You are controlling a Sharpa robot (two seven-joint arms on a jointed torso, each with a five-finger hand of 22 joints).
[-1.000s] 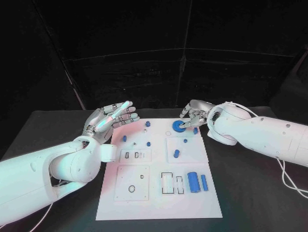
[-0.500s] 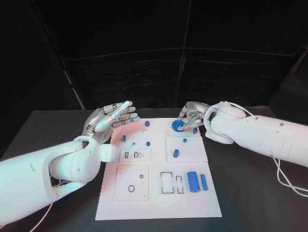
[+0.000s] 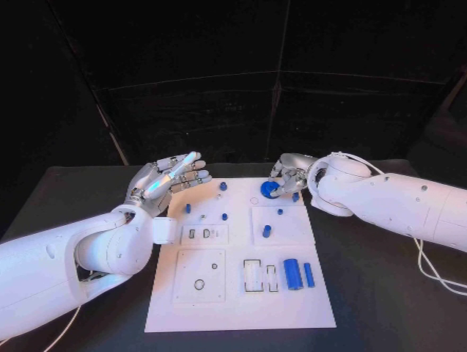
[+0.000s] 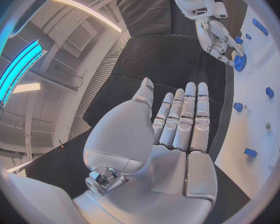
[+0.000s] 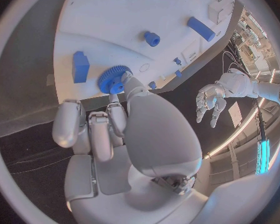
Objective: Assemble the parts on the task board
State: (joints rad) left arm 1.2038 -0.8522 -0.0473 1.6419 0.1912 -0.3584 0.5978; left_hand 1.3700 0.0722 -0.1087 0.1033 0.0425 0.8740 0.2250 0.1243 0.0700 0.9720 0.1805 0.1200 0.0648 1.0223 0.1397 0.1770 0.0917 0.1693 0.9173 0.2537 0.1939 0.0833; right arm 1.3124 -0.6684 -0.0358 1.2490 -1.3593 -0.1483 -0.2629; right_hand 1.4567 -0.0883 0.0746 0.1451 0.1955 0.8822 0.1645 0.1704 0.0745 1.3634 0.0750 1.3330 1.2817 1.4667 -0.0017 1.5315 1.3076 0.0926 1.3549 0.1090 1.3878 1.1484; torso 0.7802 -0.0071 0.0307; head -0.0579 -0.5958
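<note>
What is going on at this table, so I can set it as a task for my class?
A two-armed robot is assembling small blue parts on a white task board. Its right hand is at the round blue toothed gear at the board's far edge, fingers touching it. Its left hand is raised beside the board, open and holding nothing. Two blue cylinders lie nearer the robot.

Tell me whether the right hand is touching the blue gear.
Touching: in the right wrist view, the right hand has fingertips on the blue gear.
</note>
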